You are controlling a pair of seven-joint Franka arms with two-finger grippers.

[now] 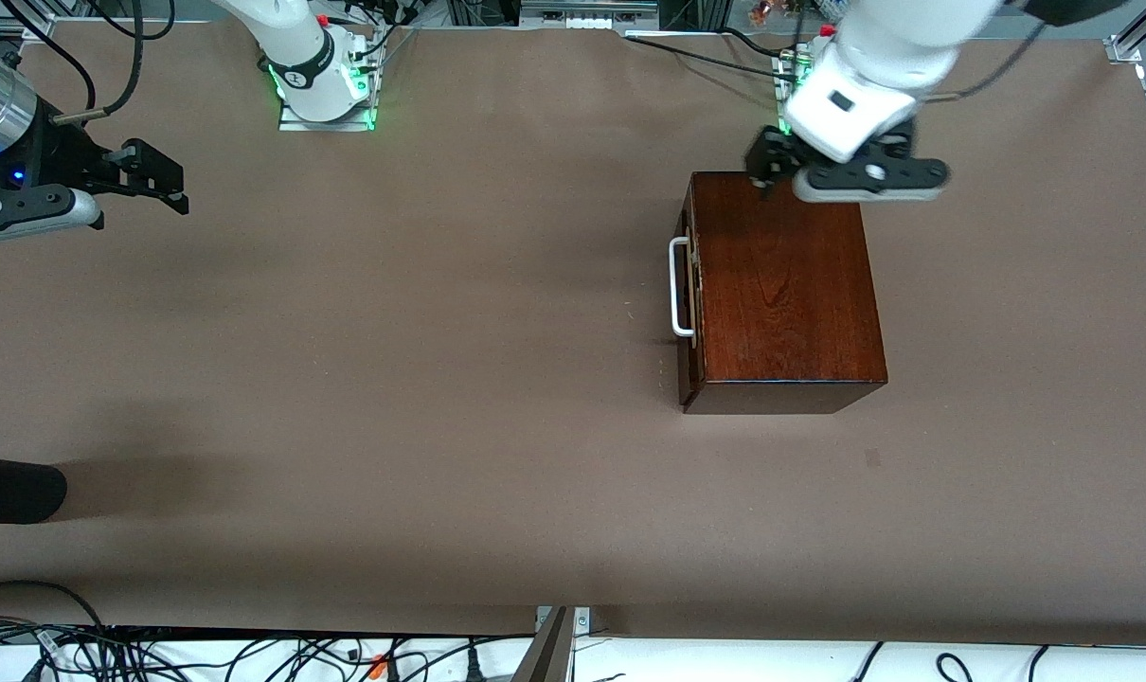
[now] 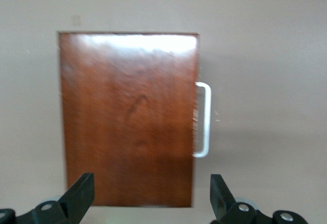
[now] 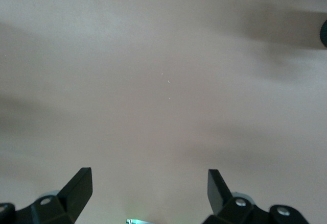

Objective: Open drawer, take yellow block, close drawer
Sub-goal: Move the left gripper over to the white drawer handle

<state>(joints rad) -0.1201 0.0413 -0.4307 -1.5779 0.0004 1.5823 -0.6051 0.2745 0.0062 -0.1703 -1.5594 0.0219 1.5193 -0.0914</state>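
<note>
The dark reddish-brown wooden box (image 1: 786, 284) stands on the brown table toward the left arm's end. Its drawer is pushed fully in, and the white bar handle (image 1: 679, 287) on the front faces the right arm's end. The yellow block is hidden. My left gripper (image 1: 833, 156) hangs open above the box's end nearest the arm bases. In the left wrist view the box (image 2: 127, 117) and handle (image 2: 204, 119) lie below the spread fingers of the left gripper (image 2: 152, 193). My right gripper (image 1: 152, 180) waits open over bare table at the right arm's end, with nothing between its fingers (image 3: 149, 191).
A black rounded object (image 1: 9, 491) juts in at the table's edge near the right arm's end, nearer the front camera. Cables (image 1: 204, 654) lie along the table's near edge. Wide bare tabletop (image 1: 421, 313) stretches in front of the drawer.
</note>
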